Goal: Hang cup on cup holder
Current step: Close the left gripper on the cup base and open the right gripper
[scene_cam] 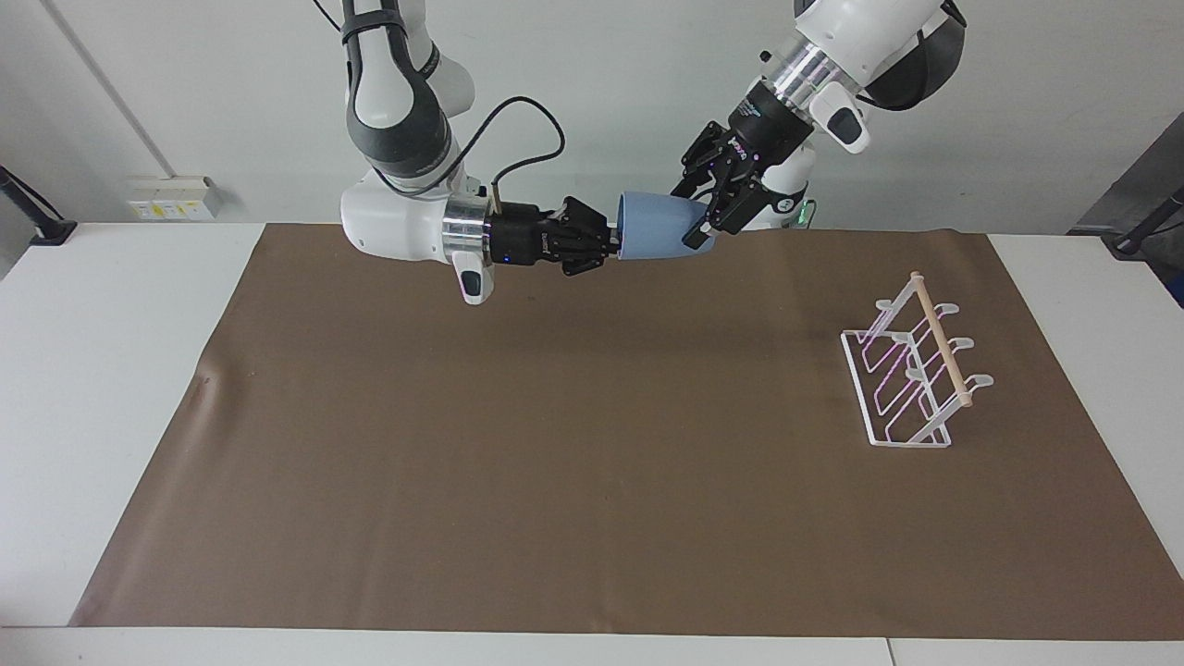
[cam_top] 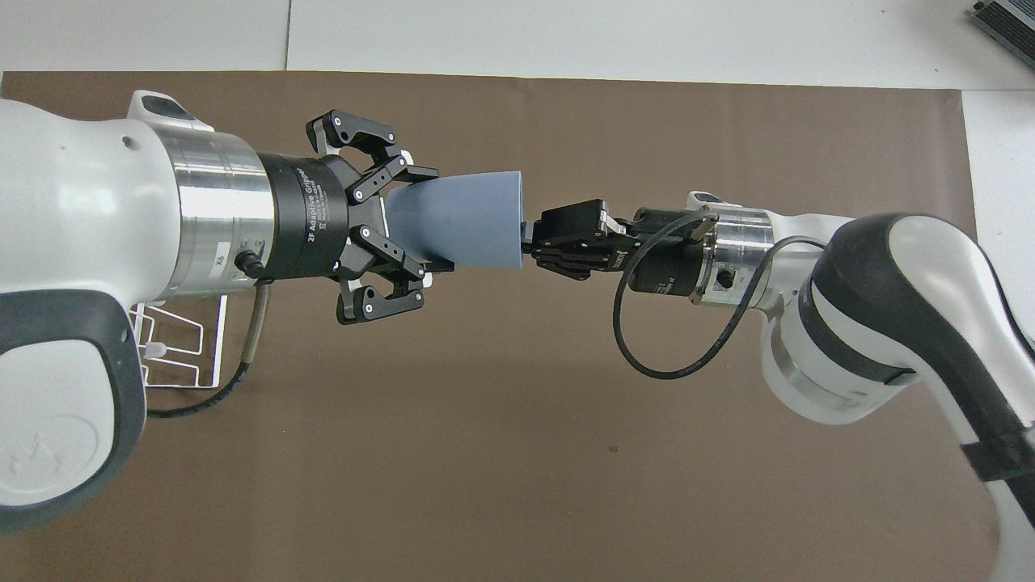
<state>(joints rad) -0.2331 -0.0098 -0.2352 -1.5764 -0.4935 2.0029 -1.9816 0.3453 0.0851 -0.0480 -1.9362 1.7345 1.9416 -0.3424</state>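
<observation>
I see the cup held sideways in the air over the brown mat, between both grippers. My right gripper pinches its rim; my left gripper is clamped around its tapered base. The cup holder stands on the mat toward the left arm's end, well apart

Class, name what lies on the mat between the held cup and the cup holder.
Nothing: only bare brown mat separates the cup from the cup holder, clearest in the facing view.
</observation>
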